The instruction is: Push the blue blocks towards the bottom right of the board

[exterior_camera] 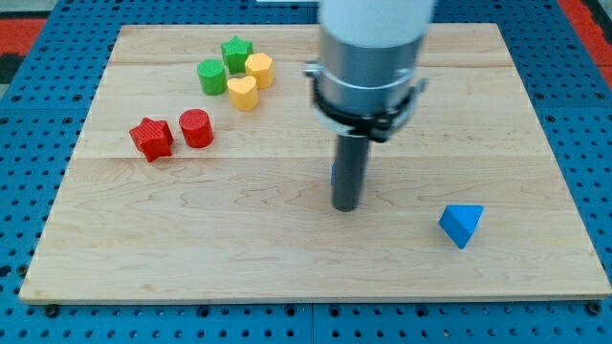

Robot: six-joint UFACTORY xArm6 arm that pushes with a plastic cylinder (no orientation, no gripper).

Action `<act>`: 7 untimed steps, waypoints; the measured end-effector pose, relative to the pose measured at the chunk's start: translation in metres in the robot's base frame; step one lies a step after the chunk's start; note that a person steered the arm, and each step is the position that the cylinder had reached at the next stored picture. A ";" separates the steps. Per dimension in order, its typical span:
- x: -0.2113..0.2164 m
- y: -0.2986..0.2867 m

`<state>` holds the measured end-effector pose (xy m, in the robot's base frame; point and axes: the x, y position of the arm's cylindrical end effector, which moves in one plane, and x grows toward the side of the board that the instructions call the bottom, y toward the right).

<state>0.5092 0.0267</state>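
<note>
While my tip [345, 206] moved mid-bench [287, 248], hiding a sliver of blue [333, 174], the blue triangular block [462, 225] lay right; no jaws showed.

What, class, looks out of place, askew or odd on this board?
Little stands out. One blue block is almost wholly hidden behind my tip, only a sliver showing at the rod's left edge, so its shape cannot be told. The blue triangular block sits apart toward the view's bottom right.
</note>
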 end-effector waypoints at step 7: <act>-0.078 0.144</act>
<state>0.4316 0.1705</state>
